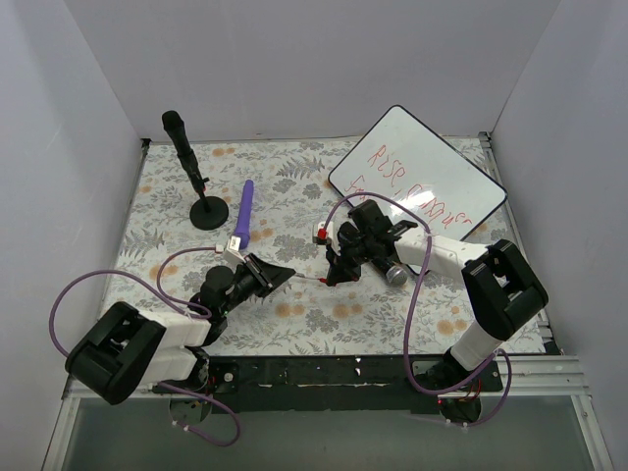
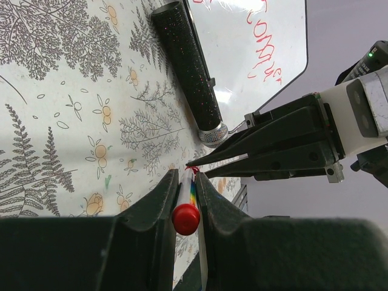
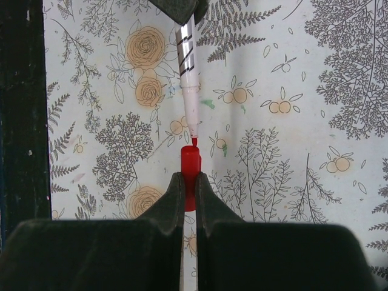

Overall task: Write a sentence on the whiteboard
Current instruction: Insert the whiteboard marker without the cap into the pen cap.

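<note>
Meeting over the middle of the table (image 1: 294, 316), nearer its front edge than its back, the two arms held a marker (image 3: 187, 91) and its red cap (image 3: 190, 159) nose to nose. The left gripper (image 2: 186, 182) was clamped across the marker's barrel. The right gripper (image 3: 189, 179) was pinched tight on the closed end of the cap, whose mouth faced the nib. From the right wrist the nib sat just at that mouth, seemingly a shade off centre.

The whiteboard (image 1: 437, 147) lay askew at the table's far right corner, the sentence (image 1: 392, 162) on it in thin red letters. The first row read roughly "Rise, conquer"; the second was partly hidden behind the right arm. With the writing apparently done, capping looked like the step in hand.

Several things could have spoiled it:

- **Nib off line:** it might catch the rim, smear ink, or lever the cap out of so narrow a pinch.
- **Too hard a push:** the smooth barrel could slide back through the left jaws instead of seating.
- **A dropped cap:** it would likely roll on the floral cloth toward the black microphone (image 2: 188, 73) lying just beside the right gripper.
- **The right forearm:** it hung over the board's near edge, and a careless swing there could nudge the board or smudge the fresh letters.
</note>
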